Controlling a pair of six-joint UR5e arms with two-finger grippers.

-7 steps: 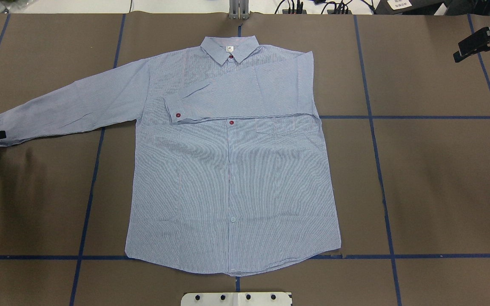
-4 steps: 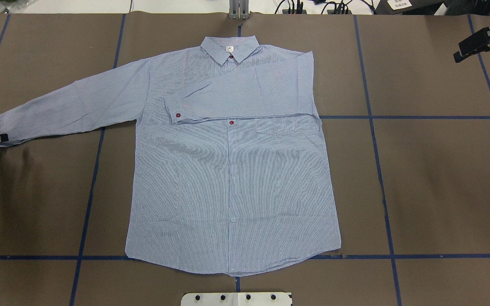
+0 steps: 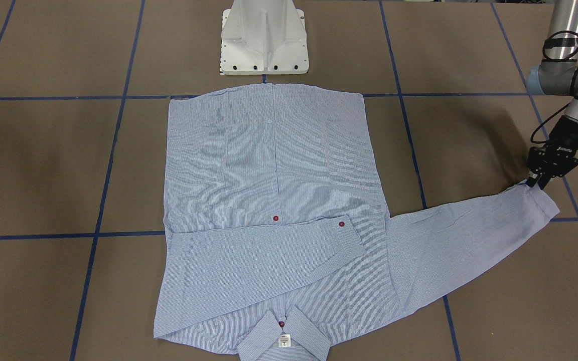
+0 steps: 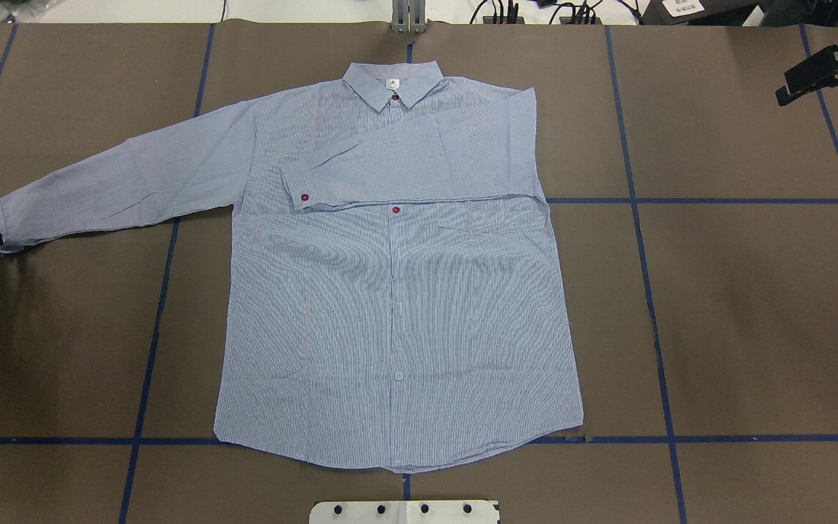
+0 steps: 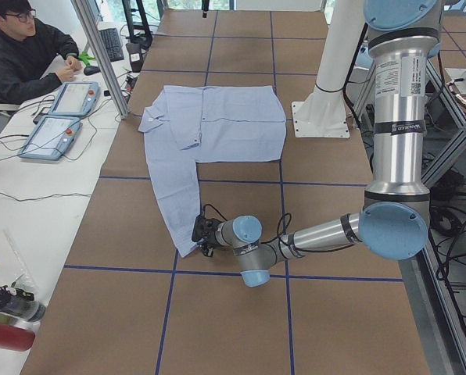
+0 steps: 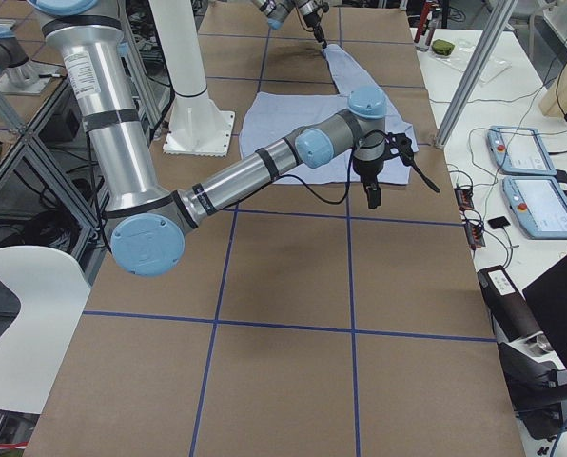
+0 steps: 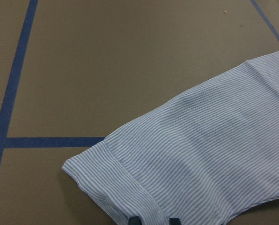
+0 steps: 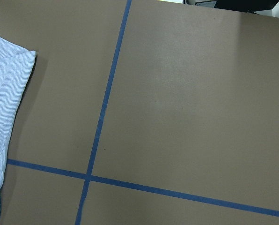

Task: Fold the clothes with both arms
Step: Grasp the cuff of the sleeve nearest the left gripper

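Left gripper (image 7: 154,221) barely in frame

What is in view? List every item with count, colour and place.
shirt: one, light blue-and-white striped, flat mid-table; one sleeve folded across the chest, the other stretched out
table: one, brown with a blue tape grid, under the shirt
pedestal base: one, white, at the shirt's hem end
teach pendants: two, grey, on the white side bench
person: one, dark jacket, seated by the pendants
left gripper: one, black, partly open at the stretched sleeve's cuff
right gripper: one, black, over the table apart from the shirt; open
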